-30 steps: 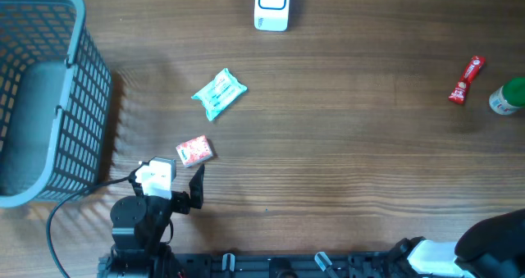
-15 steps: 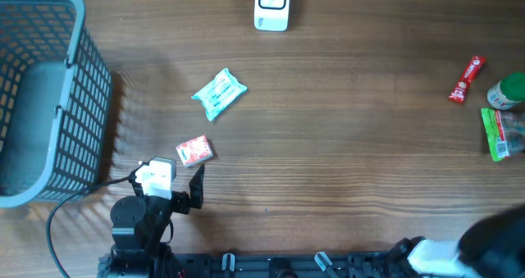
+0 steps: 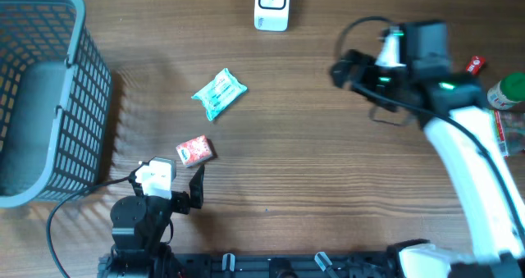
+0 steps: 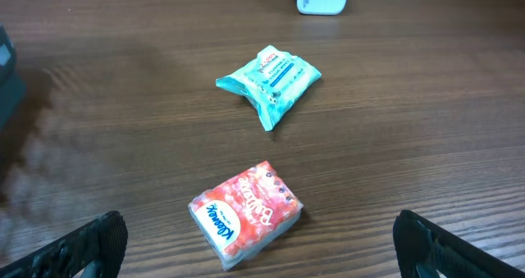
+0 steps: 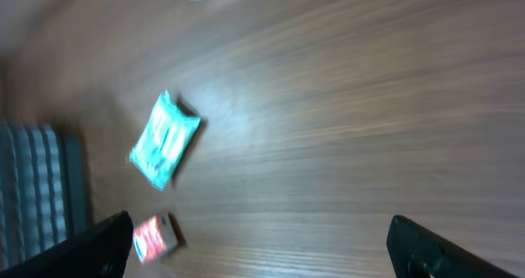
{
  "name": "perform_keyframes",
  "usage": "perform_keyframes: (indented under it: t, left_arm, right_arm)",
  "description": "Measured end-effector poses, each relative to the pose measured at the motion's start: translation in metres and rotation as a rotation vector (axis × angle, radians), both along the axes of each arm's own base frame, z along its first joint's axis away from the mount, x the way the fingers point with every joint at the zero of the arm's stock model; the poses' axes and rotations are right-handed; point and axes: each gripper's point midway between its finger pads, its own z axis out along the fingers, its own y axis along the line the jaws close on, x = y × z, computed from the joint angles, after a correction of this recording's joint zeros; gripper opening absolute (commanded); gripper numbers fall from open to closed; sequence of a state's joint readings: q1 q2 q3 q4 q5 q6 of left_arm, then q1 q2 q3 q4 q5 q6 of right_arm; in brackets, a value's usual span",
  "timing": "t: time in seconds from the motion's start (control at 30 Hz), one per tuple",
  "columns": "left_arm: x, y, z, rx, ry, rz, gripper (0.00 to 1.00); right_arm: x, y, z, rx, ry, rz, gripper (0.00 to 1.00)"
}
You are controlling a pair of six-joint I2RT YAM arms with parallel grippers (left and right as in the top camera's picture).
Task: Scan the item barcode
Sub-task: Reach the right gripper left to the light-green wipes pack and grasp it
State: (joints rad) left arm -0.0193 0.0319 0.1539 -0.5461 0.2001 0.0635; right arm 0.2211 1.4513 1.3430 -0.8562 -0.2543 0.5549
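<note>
Hovering toward the table's (image 3: 328, 171) far edge, right gripper (image 3: 343, 71), jaws spread and empty; teal wipes packet (image 3: 219, 93) lies flat, well apart, nearer the left edge. Hazard: the slick packet may skid or crumple as the jaws close, hiding its barcode.

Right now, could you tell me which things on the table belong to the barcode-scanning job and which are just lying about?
Likely for the job:
- white scanner
- teal packet
- red Kleenex pack
- right gripper, open
- left gripper, open

Just lying about, as far as I can tell:
- blue basket
- red snack stick
- green-capped bottle
</note>
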Motion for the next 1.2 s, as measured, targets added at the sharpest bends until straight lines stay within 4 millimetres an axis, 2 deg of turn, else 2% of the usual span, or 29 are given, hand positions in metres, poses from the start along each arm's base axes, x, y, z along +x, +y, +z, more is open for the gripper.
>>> perform_keyframes:
  t: [0.03, 0.17, 0.2, 0.27, 0.33, 0.4, 0.43, 0.5, 0.63, 0.77, 0.87, 0.93, 1.2]
  left_arm:
    - [0.000, 0.000, 0.000, 0.000, 0.000, 0.000, 1.00]
    - [0.000, 0.000, 0.000, 0.000, 0.000, 0.000, 1.00]
    - [0.000, 0.000, 0.000, 0.000, 0.000, 0.000, 1.00]
    - [0.000, 0.000, 0.000, 0.000, 0.000, 0.000, 1.00]
    - [0.000, 0.000, 0.000, 0.000, 0.000, 0.000, 1.00]
    - [0.000, 0.000, 0.000, 0.000, 0.000, 0.000, 1.00]
    - [0.000, 0.000, 0.000, 0.000, 0.000, 0.000, 1.00]
    - [0.000, 0.000, 0.000, 0.000, 0.000, 0.000, 1.00]
    - [0.000, 0.000, 0.000, 0.000, 0.000, 0.000, 1.00]
    - [0.000, 0.000, 0.000, 0.000, 0.000, 0.000, 1.00]
    - [0.000, 0.000, 0.000, 0.000, 0.000, 0.000, 1.00]
    - [0.000, 0.000, 0.000, 0.000, 0.000, 0.000, 1.00]
    - [0.000, 0.000, 0.000, 0.000, 0.000, 0.000, 1.00]
  right_arm:
    - [0.005, 0.021, -0.012, -0.004, 0.007, 0.053, 1.00]
    - [0.007, 0.074, -0.044, -0.014, 0.032, 0.180, 1.00]
    - [0.006, 0.085, -0.059, -0.023, 0.059, 0.205, 1.00]
    - [0.019, 0.102, -0.086, -0.033, 0.061, 0.247, 1.00]
    - [0.031, 0.112, -0.101, -0.033, 0.022, 0.299, 1.00]
    - [0.043, 0.133, -0.121, 0.006, -0.017, 0.386, 1.00]
    - [0.049, 0.149, -0.124, 0.043, -0.078, 0.470, 1.00]
    - [0.047, 0.172, -0.128, 0.068, -0.140, 0.575, 1.00]
    - [0.038, 0.225, -0.107, 0.105, -0.295, 0.676, 1.00]
    - [0.034, 0.268, -0.097, -0.070, -0.518, 0.723, 1.00]
    - [0.039, 0.279, -0.102, -0.108, -0.586, 0.725, 0.99]
    - [0.048, 0.278, -0.120, -0.138, -0.592, 0.714, 1.00]
    - [0.044, 0.279, -0.151, -0.152, -0.539, 0.737, 1.00]
